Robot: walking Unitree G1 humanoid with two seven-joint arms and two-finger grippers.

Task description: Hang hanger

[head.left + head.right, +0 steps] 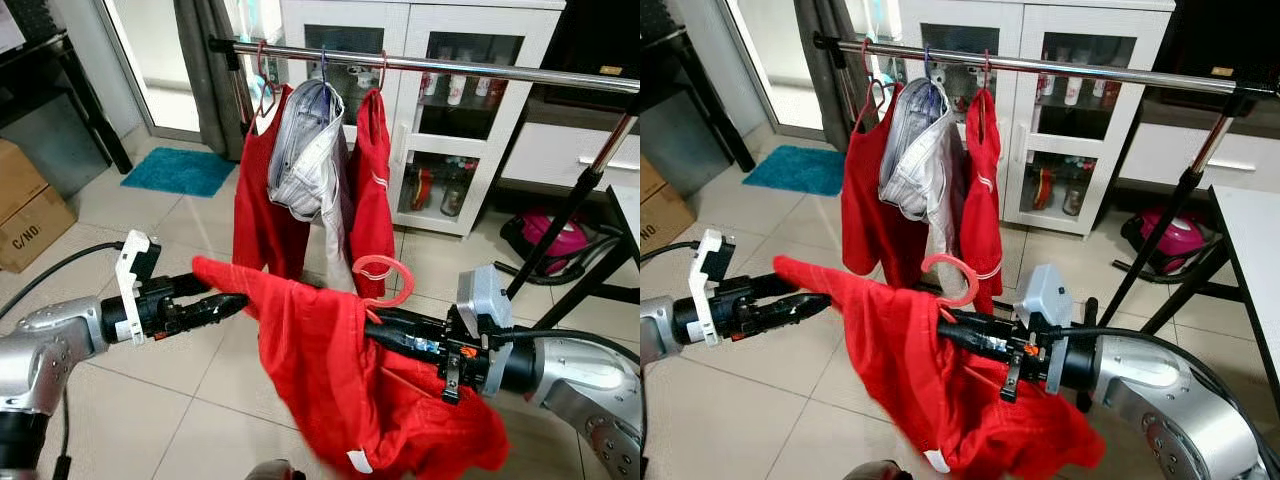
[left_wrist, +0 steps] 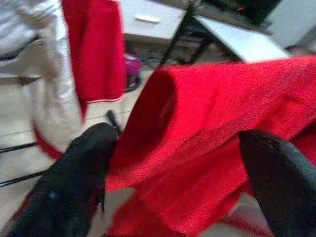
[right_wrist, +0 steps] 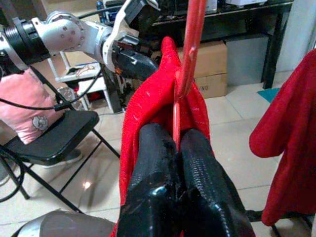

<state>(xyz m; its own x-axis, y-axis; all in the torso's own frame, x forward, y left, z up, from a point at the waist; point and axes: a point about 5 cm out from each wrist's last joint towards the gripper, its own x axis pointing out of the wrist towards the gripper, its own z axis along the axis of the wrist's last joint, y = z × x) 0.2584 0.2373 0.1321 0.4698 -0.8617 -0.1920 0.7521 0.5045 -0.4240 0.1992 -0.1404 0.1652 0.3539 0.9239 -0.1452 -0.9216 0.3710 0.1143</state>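
The right tool alone holds one red garment on its hanger in mid-air, near the robot and short of the clothes rail [image 1: 450, 68] that runs across the far side of the scene. The right tool [image 3: 177, 148] is clamped on the thin red stem of the red hanger [image 1: 385, 278], just below its hook, its black fingers [image 3: 150, 163] pressed together with cloth bunched around them. The left tool [image 2: 173, 148] stands with its fingers apart, one on each side of a rolled fold of the red garment [image 1: 330, 370], at the left end where the shoulder juts out; the fabric lies between the fingers, but it is not pinched.

The garment drapes down and to the right in loose folds toward the tiled floor [image 1: 180, 390]. On the rail, at its left end, hang a red shirt [image 1: 262, 200], a grey-and-white garment [image 1: 305, 160] and another red piece [image 1: 372, 190]; bare rail lies to their right, in front of a white glass-door cabinet [image 1: 470, 120].

Judging by its look, the hanger is light, stiff plastic, and its narrow stem could twist or slip in a hard two-finger grip. The cloth is soft and limp, offers no firm hold, and may slide off the hanger's shoulders if tilted. The stem under the hook seems the sound place to hold, leaving the hook free to go over the rail, with the left tool open around the shoulder.
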